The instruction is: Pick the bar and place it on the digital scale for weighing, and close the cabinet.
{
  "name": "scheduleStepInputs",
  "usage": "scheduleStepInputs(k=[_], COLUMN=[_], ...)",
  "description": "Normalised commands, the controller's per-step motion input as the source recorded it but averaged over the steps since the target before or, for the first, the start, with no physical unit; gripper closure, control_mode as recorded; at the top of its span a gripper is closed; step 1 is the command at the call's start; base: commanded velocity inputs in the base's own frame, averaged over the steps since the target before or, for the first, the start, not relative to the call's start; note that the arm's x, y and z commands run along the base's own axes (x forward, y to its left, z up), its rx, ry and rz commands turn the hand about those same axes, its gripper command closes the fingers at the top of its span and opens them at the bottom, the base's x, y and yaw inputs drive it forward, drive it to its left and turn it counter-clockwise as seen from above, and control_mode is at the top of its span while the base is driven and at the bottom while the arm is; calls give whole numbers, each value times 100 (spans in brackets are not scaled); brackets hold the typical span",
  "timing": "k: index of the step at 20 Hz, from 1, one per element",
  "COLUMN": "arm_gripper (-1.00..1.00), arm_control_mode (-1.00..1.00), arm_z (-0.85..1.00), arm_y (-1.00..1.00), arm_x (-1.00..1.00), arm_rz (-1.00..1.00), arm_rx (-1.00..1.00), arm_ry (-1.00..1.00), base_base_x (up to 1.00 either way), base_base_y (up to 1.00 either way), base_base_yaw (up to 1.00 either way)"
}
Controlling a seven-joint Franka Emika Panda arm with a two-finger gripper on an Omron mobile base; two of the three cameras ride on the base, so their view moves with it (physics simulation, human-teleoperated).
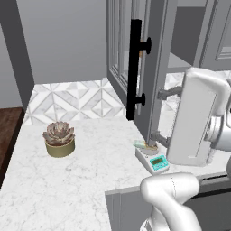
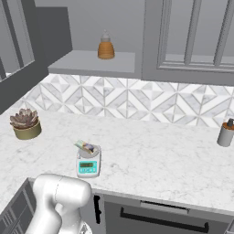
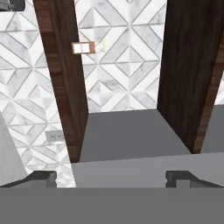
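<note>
Bar [image 2: 85, 146] rests on scale [image 2: 88, 165]; open, empty gripper [image 3: 111, 177] faces dark wooden wall shelves, door [image 1: 133, 67] ajar beside it.

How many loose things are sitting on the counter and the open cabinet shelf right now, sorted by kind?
Potted succulent: 1
Digital scale: 1
Wrapped bar, lying on the scale: 1
Grey canister at the counter's far right: 1
Orange-brown bottle on the cabinet shelf: 1
Total: 5
</note>
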Motion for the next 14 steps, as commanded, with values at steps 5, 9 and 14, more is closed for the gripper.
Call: scheduleStepInputs(k=[5,9,14], arm_gripper=[-100,-100,-100], arm_control_mode=[-100,-100,-100], arm_z=[-75,-73,-70], arm_y=[100,100,84], arm_x=[0,0,33], arm_rz=[-31,-34,-33], arm_rx=[19,16,25], arm_ry=[-13,-18,-13], base_base_x=[0,0,0], base_base_y=[0,0,0], base_base_yaw=[0,0,0])
